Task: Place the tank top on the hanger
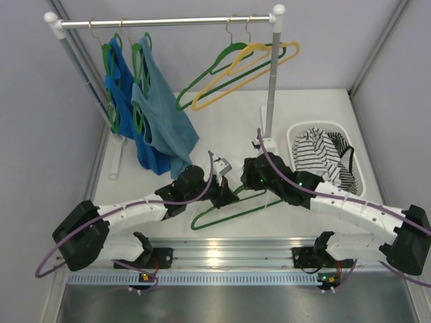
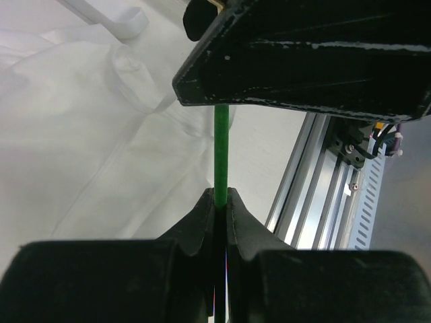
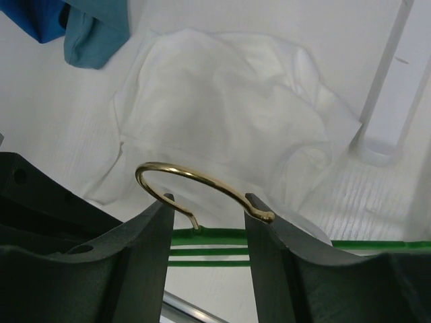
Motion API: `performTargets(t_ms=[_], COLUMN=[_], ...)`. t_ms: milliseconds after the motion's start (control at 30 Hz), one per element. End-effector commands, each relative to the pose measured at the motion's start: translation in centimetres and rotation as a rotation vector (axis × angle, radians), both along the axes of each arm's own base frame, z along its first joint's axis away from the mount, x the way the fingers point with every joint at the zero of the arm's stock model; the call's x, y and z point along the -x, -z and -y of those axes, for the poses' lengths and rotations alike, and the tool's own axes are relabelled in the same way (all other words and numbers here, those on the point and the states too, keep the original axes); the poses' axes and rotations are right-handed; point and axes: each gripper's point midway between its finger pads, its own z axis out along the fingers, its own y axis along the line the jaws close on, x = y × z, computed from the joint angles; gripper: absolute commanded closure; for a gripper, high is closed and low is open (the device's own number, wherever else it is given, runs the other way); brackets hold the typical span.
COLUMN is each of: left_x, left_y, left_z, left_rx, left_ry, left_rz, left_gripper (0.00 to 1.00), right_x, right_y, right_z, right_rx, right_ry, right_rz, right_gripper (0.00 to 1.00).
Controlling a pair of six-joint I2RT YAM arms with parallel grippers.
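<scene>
The green hanger [image 1: 229, 214] is held above the table between the two arms. My left gripper [image 1: 225, 195] is shut on its thin green bar [image 2: 221, 148], pinched at the fingertips [image 2: 221, 195]. My right gripper [image 1: 250, 176] is open, and the hanger's gold metal hook [image 3: 202, 178] lies across its fingertips [image 3: 207, 202], its stem in the gap. The green bars [image 3: 222, 235] run just below. The white tank top [image 3: 229, 101] lies crumpled flat on the white table beyond the hook. It also shows at the left of the left wrist view [image 2: 87, 121]. It is hard to make out in the top view.
A clothes rack [image 1: 271, 87] stands at the back with two blue tank tops [image 1: 151, 114] on green hangers, plus a bare green hanger [image 1: 202, 84] and a yellow hanger [image 1: 249, 67]. A white basket [image 1: 360, 176] holds a striped garment at the right. A metal rail [image 1: 215, 252] runs along the near edge.
</scene>
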Motion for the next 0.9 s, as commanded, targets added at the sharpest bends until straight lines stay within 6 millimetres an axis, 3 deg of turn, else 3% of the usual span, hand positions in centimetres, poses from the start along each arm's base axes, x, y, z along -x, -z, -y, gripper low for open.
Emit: performTargets(t_ms=[0, 167, 233, 400, 600, 667, 867], left_x=[0.0, -0.1, -0.1, -0.5, -2.1, -3.4, -4.6], left_y=[-0.9, -0.9, -0.8, -1.1, -2.5, -2.9, -4.5], left_z=[0.9, 1.1, 1.1, 1.0, -0.3, -1.3, -4.3], left_rx=[0.011, 0.006, 0.002, 0.008, 0.013, 0.002, -0.042], left_ry=[0.033, 0.028, 0.024, -0.011, -0.152, -0.252, -0.418], left_rz=[0.025, 0.027, 0.024, 0.013, 0.031, 0.048, 0.053], left_gripper=[1.00, 1.00, 0.97, 0.75, 0.60, 0.57, 0.53], right_x=[-1.2, -1.0, -0.9, -0.5, -0.1, 0.1, 0.6], right_y=[-2.9, -2.3, -2.0, -1.6, -1.1, -1.2, -0.7], right_z=[-1.6, -1.7, -1.7, -2.0, -1.9, -2.0, -1.9], right_rx=[-0.055, -0.035, -0.036, -0.028, -0.024, -0.034, -0.016], right_ry=[0.007, 0.004, 0.006, -0.017, -0.038, -0.052, -0.084], right_rz=[0.081, 0.076, 0.074, 0.078, 0.087, 0.097, 0.113], right_gripper=[0.55, 0.66, 0.75, 1.00, 1.00, 1.00, 1.00])
